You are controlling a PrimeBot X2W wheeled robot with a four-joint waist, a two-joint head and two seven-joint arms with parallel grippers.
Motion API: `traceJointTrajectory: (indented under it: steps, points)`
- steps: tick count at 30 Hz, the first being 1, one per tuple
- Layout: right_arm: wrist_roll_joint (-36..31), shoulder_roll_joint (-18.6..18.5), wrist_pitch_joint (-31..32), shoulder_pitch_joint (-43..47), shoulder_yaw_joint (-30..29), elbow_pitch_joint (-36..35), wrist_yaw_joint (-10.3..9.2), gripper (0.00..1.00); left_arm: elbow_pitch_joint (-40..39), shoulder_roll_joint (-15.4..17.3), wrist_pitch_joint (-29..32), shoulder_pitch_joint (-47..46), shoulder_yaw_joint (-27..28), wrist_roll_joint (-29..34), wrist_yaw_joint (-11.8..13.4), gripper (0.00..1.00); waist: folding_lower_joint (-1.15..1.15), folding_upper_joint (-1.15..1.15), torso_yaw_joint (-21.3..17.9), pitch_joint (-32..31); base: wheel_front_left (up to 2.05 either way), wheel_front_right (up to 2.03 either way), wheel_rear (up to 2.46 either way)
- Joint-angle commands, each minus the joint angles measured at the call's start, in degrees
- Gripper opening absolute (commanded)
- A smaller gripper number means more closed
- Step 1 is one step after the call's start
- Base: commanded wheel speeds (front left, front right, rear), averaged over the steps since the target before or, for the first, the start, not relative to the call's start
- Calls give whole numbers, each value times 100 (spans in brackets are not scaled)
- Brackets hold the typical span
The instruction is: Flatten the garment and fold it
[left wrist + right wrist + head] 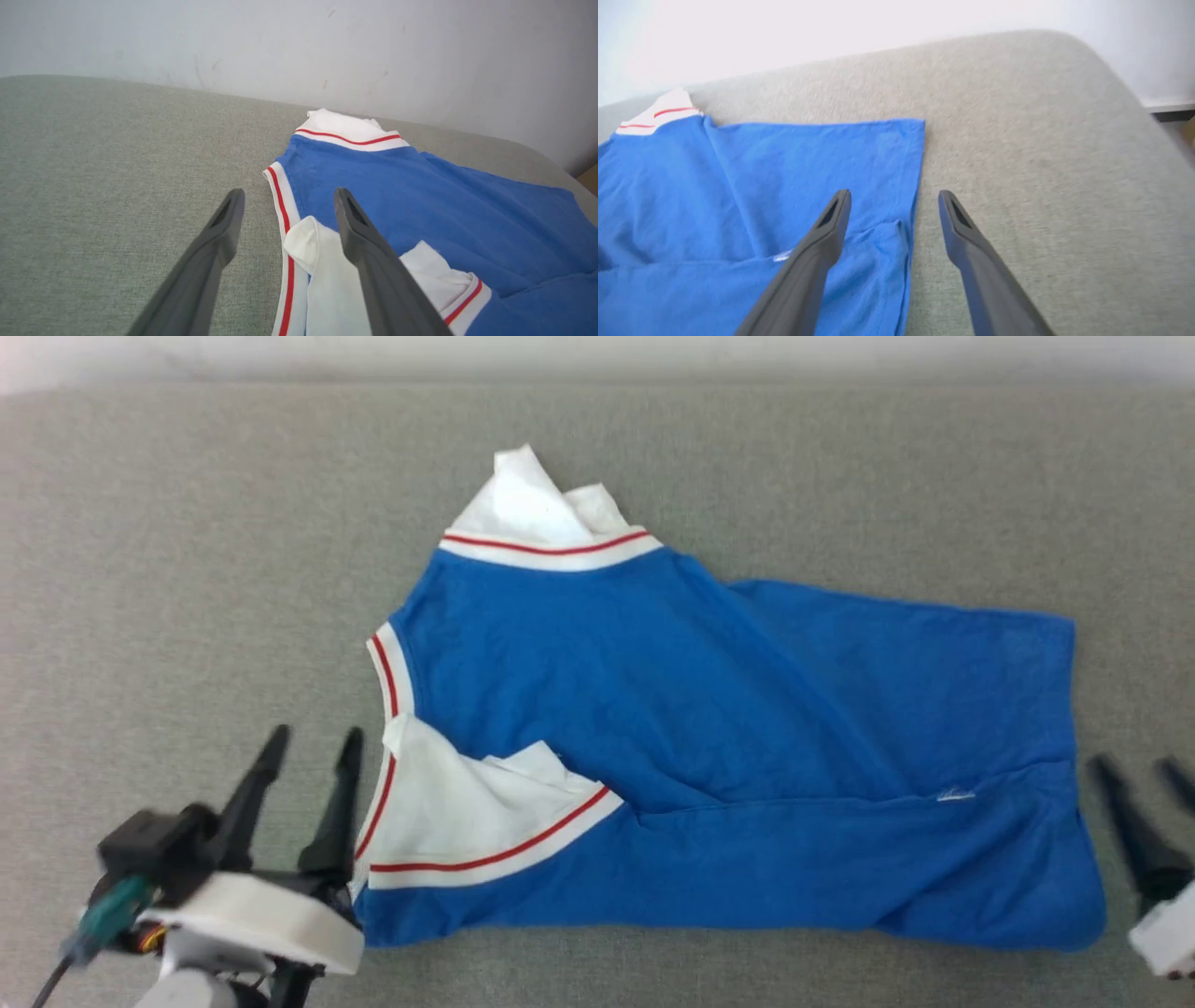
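While the T-shirt [672,709] is lying half-folded, left gripper [316,735] and right gripper [1134,765] are bracketing its ends, fingers apart, empty. They're probably lining up another fold.

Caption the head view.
Blue T-shirt lying creased on grey fabric surface, open left gripper at its collar end, open right gripper at its hem.

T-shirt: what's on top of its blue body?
A white sleeve with a red-striped cuff lies folded over the T-shirt; the blue fabric beneath it is hidden.
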Motion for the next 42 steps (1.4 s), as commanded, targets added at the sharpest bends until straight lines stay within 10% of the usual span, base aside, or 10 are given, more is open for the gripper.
traceJointTrajectory:
  steps: [1, 8, 16, 42]
  points:
    - [-273, 225, -304, 90, -255, -216, -10, 100, -203, -32, -183, 206, 158, 148, 181, 100, 0, -1, 52, -317, 0, 0, 0]
    - [-1538, 1120, -1286, 512, -593, -640, -10, 100, -927, -555, -374, 898, 718, 997, 722, 100, 0, -1, 136, -678, 0, 0, 0]
    - [-1955, 1581, -1841, 888, -519, -369, -10, 100, -712, -1290, -377, 1659, 787, 1519, 578, 100, 0, -1, 188, -894, 0, 0, 0]
    - [-1837, 1558, -1761, 506, -247, -204, -10, 100, 118, -723, 2560, 896, 37, 1249, 356, 100, 0, -1, 73, -233, 0, 0, 0]
